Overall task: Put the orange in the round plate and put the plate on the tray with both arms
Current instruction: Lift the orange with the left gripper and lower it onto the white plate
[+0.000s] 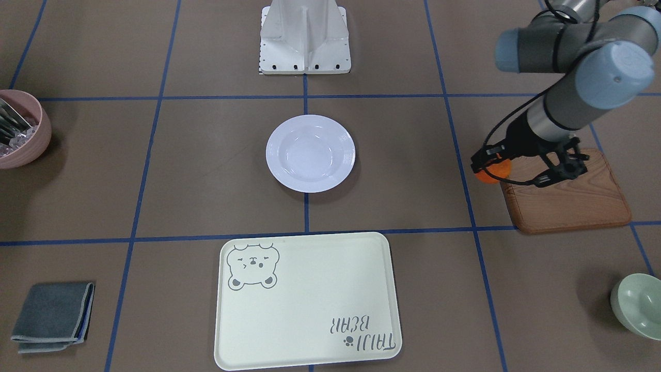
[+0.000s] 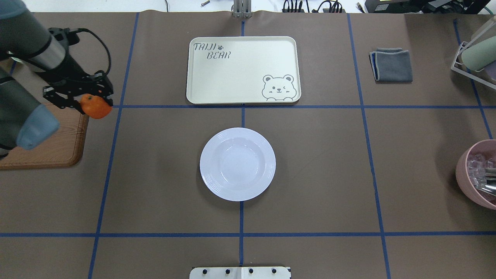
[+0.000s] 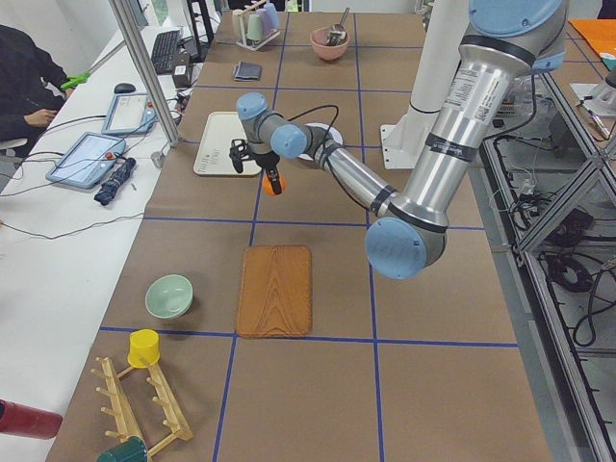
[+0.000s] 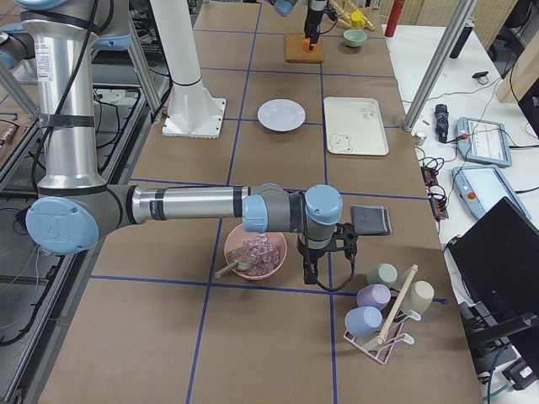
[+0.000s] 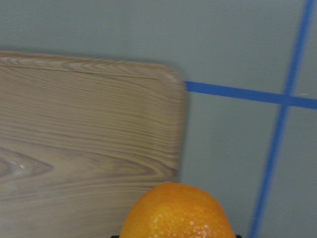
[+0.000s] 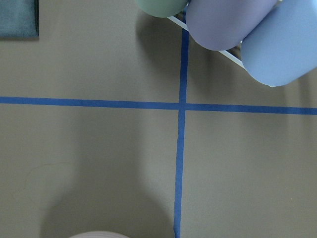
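Observation:
My left gripper [image 2: 91, 104] is shut on the orange [image 2: 97, 109] and holds it in the air over the corner of the wooden board [image 2: 50, 145], left of the round plate. The left wrist view shows the orange [image 5: 178, 212] at its bottom edge. The round plate [image 2: 237, 164], white and empty, sits at the table's middle. Beyond it lies the cream tray [image 2: 240, 73] with the bear drawing, also empty. My right gripper [image 4: 323, 263] shows only in the exterior right view, low beside the pink bowl; it is open.
A pink bowl [image 2: 465, 170] with clear pieces stands at the right edge, a cup rack [image 2: 474, 54] at the far right, and a folded grey cloth [image 2: 391, 66] right of the tray. A pale green bowl [image 1: 638, 305] sits beyond the wooden board.

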`<state>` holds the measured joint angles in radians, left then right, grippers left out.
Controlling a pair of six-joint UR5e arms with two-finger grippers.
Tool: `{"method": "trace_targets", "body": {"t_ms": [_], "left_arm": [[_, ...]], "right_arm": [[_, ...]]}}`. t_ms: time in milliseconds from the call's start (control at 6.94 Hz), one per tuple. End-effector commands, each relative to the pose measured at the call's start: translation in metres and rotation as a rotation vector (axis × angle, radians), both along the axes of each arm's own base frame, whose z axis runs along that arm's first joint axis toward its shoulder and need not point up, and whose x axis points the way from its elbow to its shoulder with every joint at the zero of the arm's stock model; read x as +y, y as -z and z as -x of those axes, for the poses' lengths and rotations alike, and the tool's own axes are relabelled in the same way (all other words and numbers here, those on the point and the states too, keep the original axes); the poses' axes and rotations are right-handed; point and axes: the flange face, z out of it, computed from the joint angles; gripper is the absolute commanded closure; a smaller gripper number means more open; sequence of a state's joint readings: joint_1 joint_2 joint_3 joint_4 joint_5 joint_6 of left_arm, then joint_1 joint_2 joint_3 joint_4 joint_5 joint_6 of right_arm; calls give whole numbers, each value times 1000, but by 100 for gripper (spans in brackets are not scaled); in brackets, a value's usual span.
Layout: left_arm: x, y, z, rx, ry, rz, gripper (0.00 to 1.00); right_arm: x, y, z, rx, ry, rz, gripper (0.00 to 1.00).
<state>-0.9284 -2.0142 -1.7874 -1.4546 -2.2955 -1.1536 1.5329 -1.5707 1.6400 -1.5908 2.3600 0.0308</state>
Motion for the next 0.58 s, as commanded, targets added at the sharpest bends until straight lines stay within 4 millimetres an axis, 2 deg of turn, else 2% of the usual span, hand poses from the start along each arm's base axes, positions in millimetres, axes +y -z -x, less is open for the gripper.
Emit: {"method": "trace_targets", "body": {"t_ms": [0, 144, 288, 432], "left_arm": [[49, 104, -126, -3, 50, 65, 100], [57, 145, -172, -1, 70, 89, 100], [73, 173, -230, -37, 85, 82, 100], [67, 185, -263, -52, 91, 94, 100]], "right_arm": [[1, 1, 1, -10, -1, 3, 0], [1, 1, 1, -15, -4, 6, 0], [2, 3, 2, -28, -6, 9, 0], [1, 5, 3, -36, -4, 6, 0]]}}
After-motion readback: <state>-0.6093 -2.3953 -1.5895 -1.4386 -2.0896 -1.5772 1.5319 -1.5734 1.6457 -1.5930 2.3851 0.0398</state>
